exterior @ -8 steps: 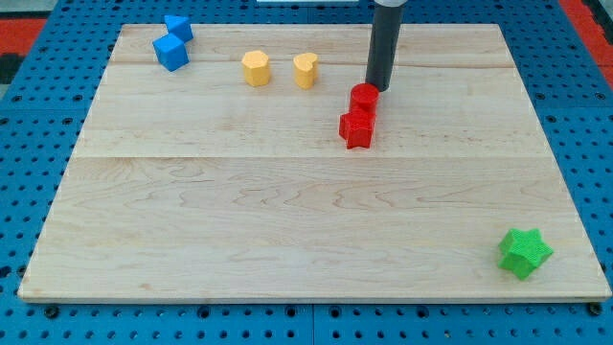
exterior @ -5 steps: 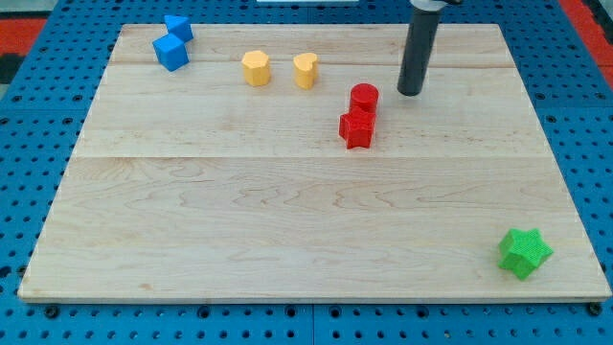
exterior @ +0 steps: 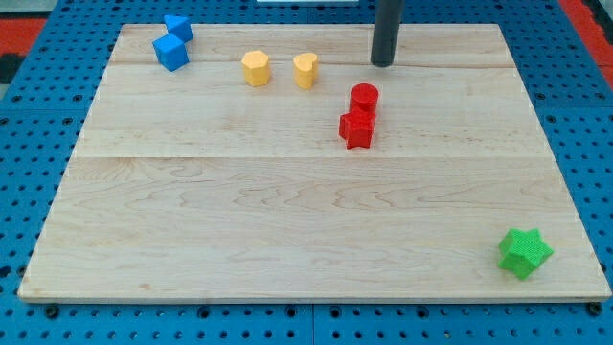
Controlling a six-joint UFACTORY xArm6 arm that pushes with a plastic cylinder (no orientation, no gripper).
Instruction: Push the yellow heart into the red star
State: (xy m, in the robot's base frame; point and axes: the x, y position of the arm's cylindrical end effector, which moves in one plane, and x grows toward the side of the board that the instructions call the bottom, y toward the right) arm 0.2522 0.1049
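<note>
The yellow heart (exterior: 306, 69) sits near the view's top, left of centre. The red star (exterior: 356, 127) lies down and to the right of it, touching a red cylinder (exterior: 364, 98) just above it. My tip (exterior: 383, 63) stands on the board near the view's top, to the right of the yellow heart and above the red cylinder, touching no block.
A yellow hexagon block (exterior: 255, 68) stands left of the heart. Two blue blocks (exterior: 171, 52) (exterior: 178, 27) sit at the view's top left corner. A green star (exterior: 524, 253) lies at the bottom right. The wooden board (exterior: 287, 240) rests on a blue pegboard.
My tip swung right from beside the red cylinder, then moved up and left toward the view's top. No block has moved.
</note>
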